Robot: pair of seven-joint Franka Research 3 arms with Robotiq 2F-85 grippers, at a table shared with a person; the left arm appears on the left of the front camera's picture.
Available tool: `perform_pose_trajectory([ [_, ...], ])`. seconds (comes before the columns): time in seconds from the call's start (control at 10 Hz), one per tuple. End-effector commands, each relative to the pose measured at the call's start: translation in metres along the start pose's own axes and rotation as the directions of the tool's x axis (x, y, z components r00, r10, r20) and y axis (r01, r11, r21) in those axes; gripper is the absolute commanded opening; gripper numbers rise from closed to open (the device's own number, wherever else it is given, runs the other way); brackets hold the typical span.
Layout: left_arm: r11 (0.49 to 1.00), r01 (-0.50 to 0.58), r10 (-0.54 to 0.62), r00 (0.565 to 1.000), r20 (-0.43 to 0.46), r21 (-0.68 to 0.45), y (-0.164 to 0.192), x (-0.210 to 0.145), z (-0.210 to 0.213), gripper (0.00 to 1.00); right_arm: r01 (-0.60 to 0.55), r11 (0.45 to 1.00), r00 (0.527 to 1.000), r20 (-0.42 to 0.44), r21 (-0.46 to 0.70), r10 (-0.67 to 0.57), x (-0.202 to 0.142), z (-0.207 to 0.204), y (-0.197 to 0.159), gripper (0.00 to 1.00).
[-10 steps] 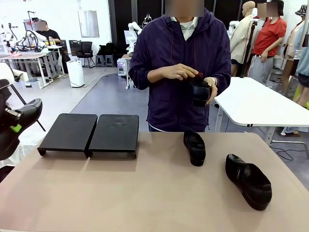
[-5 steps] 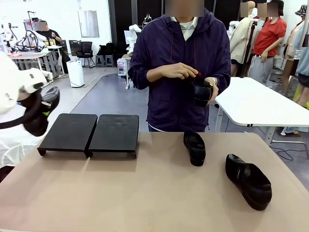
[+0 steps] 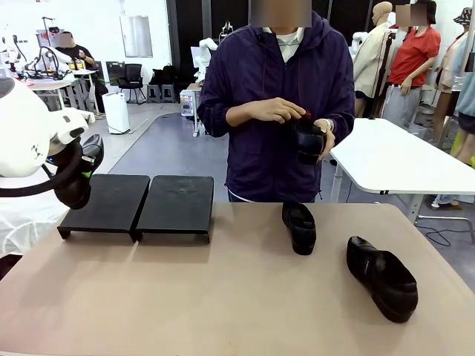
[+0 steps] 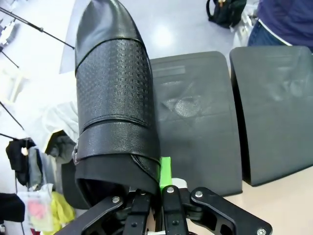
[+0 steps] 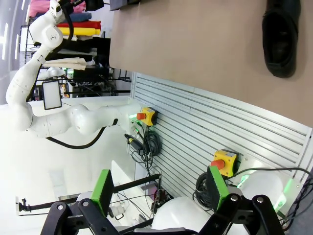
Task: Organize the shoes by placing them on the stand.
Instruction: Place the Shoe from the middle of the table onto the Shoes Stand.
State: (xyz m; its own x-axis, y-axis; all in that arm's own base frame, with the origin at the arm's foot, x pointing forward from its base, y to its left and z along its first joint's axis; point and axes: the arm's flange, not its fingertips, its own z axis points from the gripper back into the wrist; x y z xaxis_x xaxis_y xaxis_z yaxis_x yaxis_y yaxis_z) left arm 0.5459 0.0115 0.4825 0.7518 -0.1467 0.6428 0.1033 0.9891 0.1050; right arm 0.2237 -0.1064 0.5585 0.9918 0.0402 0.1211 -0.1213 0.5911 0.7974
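Left gripper is clamping a black shoe at frame left, beside the stand.
The shoe is showing a perforated vamp and strap, with the fingers hiding its heel. Right gripper is standing wide, holding nothing.

No words, numbers, brands or signs can be read here. The white arm near the left edge of the table has a few tiny dark marks on it, but they are too small to read.
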Motion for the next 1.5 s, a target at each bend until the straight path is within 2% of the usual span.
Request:
perform_pose_trajectory([
  [0.0, 1.0, -0.009, 0.009, 1.0, 0.004, -0.005, -0.002, 0.002, 0.001, 0.0, -0.008, 1.0, 1.0, 0.0, 0.018, 0.008, 0.0, 0.001, 0.002, 1.0],
  [0.3, 1.0, -0.02, 0.02, 1.0, -0.016, 0.024, 0.001, 0.008, -0.041, 0.0, -0.008, 1.0, 1.0, 0.0, 0.018, 0.008, 0.0, 0.001, 0.002, 1.0],
  [0.4, 0.997, -0.041, 0.042, 0.999, -0.017, 0.067, 0.001, 0.009, -0.049, 0.0, -0.008, 1.0, 1.0, 0.0, 0.018, 0.008, 0.0, 0.001, 0.002, 1.0],
  [1.0, 0.997, 0.024, -0.018, 0.995, -0.098, 0.068, -0.004, 0.009, -0.071, 0.0, -0.008, 1.0, 1.0, 0.0, 0.018, 0.008, 0.0, 0.001, 0.002, 1.0],
  [1.1, 0.997, 0.021, -0.013, 0.995, -0.094, 0.076, -0.005, 0.008, -0.071, 0.32, -0.008, 1.0, 1.0, 0.0, 0.018, 0.008, 0.0, 0.001, 0.002, 1.0],
  [1.2, 0.996, 0.018, -0.01, 0.995, -0.098, 0.082, -0.005, 0.009, -0.073, 0.89, -0.008, 1.0, 1.0, 0.0, 0.018, 0.008, 0.0, 0.001, 0.002, 1.0],
  [1.3, 0.996, 0.021, -0.013, 0.995, -0.103, 0.082, -0.004, 0.01, -0.073, 1.0, -0.008, 1.0, 1.0, 0.0, 0.018, 0.008, 0.0, 0.001, 0.002, 1.0],
  [1.4, 0.997, 0.017, -0.009, 0.995, -0.101, 0.077, -0.005, 0.01, -0.073, 1.0, -0.008, 1.0, 1.0, 0.0, 0.018, 0.008, 0.0, 0.001, 0.002, 1.0],
])
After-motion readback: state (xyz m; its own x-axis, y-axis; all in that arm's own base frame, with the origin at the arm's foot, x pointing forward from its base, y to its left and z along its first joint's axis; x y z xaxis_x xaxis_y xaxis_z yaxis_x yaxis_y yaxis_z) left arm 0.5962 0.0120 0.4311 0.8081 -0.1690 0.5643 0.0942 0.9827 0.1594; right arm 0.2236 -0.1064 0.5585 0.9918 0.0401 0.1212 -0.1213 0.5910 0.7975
